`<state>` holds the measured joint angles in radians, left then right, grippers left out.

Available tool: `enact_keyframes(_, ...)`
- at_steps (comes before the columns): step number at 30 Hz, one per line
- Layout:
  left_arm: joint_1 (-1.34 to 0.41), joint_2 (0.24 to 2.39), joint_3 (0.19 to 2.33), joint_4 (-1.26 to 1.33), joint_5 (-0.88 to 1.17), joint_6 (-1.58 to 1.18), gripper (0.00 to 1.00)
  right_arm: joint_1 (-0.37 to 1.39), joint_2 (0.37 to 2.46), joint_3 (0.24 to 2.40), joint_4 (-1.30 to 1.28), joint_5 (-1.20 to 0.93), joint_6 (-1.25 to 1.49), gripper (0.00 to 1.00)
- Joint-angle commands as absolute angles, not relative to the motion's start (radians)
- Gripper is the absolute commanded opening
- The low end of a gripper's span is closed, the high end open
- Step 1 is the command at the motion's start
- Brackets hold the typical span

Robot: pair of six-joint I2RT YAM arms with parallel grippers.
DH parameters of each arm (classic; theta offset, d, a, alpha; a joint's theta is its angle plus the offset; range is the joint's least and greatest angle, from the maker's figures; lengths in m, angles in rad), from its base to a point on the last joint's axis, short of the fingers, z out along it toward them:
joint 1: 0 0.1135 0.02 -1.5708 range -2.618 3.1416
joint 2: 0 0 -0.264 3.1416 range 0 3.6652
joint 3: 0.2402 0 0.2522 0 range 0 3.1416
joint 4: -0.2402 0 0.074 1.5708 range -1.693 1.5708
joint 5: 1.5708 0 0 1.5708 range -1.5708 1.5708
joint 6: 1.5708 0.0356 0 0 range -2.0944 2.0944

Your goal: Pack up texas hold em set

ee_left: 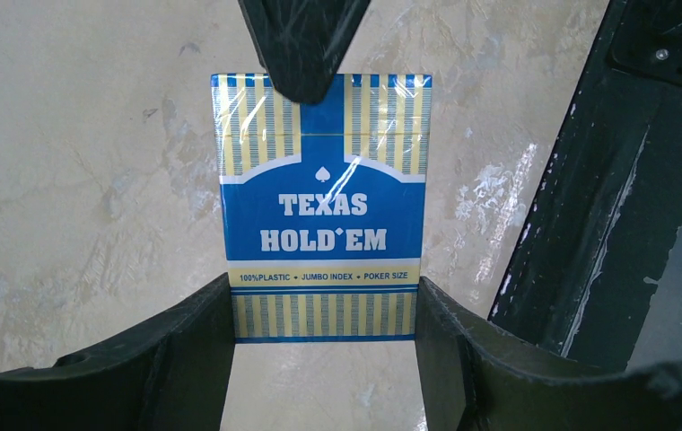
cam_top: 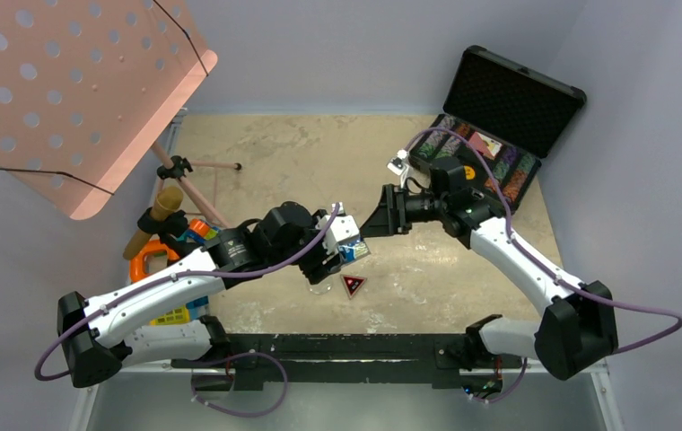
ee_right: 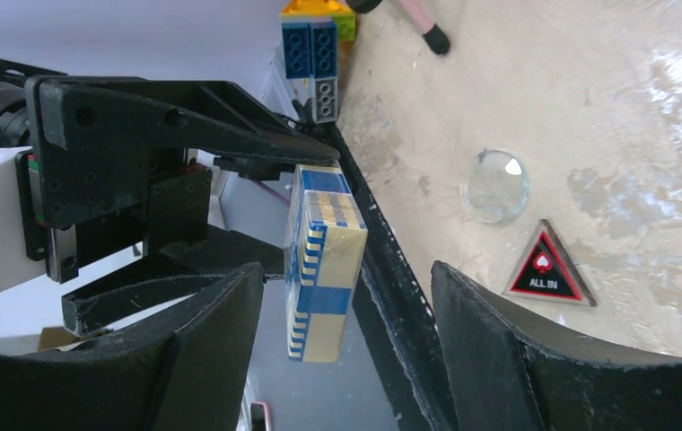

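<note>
A blue and yellow card deck [ee_left: 324,215], marked TEXAS HOLD'EM, hangs above the table with my left gripper [ee_left: 324,303] shut on its lower end. In the top view the deck [cam_top: 349,236] sits at the table's middle. My right gripper [ee_right: 345,278] is open, and its jaws stand either side of the deck [ee_right: 324,260] with gaps on both sides. One right finger [ee_left: 306,45] overlaps the deck's far end. The black briefcase [cam_top: 510,103] lies open at the far right, chips inside. A dark triangular marker [cam_top: 353,285] and a clear button [ee_right: 496,185] lie on the table.
The pink perforated music stand [cam_top: 77,90] leans over the far left, its legs on the table. Toy bricks [cam_top: 198,232] and an orange tool [cam_top: 149,260] lie at the left edge. A black rail [cam_top: 337,346] runs along the near edge between the arm bases.
</note>
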<state>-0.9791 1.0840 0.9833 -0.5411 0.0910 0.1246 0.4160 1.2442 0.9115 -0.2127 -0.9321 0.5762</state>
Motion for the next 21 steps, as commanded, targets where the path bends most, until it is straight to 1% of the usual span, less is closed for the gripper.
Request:
enact_keyframes(1,-0.988,1.051,1.003,-0.474,0.101,0.130,0.00,0.469,1.258,0.952,-0.151,-0.931,0.621,0.72)
enact_keyframes(4,-0.989,1.051,1.002,-0.474,0.096,0.130,0.00,0.493,1.266,0.936,-0.118,-0.942,0.647,0.70)
enact_keyframes(6,-0.989,1.052,1.002,-0.471,0.093,0.130,0.00,0.503,1.270,0.937,-0.121,-0.946,0.648,0.65)
enact_keyframes(9,-0.989,1.057,1.001,-0.472,0.084,0.133,0.00,0.507,1.271,0.933,-0.130,-0.942,0.648,0.50)
enact_keyframes(11,-0.989,1.058,1.001,-0.471,0.079,0.132,0.00,0.508,1.273,0.929,-0.135,-0.943,0.649,0.42)
enact_keyframes(13,-0.989,1.059,1.000,-0.471,0.072,0.132,0.00,0.509,1.275,0.924,-0.143,-0.943,0.645,0.36)
enact_keyframes(15,-0.990,1.060,1.001,-0.470,0.064,0.131,0.00,0.509,1.280,0.920,-0.160,-0.935,0.636,0.32)
enact_keyframes(16,-0.990,1.060,1.000,-0.469,0.062,0.130,0.00,0.510,1.282,0.920,-0.172,-0.930,0.627,0.28)
enact_keyframes(18,-0.989,1.060,0.999,-0.467,0.058,0.125,0.00,0.510,1.288,0.923,-0.191,-0.921,0.610,0.15)
enact_keyframes(19,-0.989,1.061,1.001,-0.466,0.052,0.122,0.00,0.510,1.288,0.925,-0.198,-0.920,0.606,0.07)
enact_keyframes(20,-0.989,1.062,1.002,-0.467,0.044,0.118,0.06,0.509,1.287,0.926,-0.199,-0.916,0.605,0.00)
enact_keyframes(21,-0.989,1.063,1.007,-0.470,0.037,0.114,0.20,0.509,1.282,0.929,-0.200,-0.902,0.606,0.00)
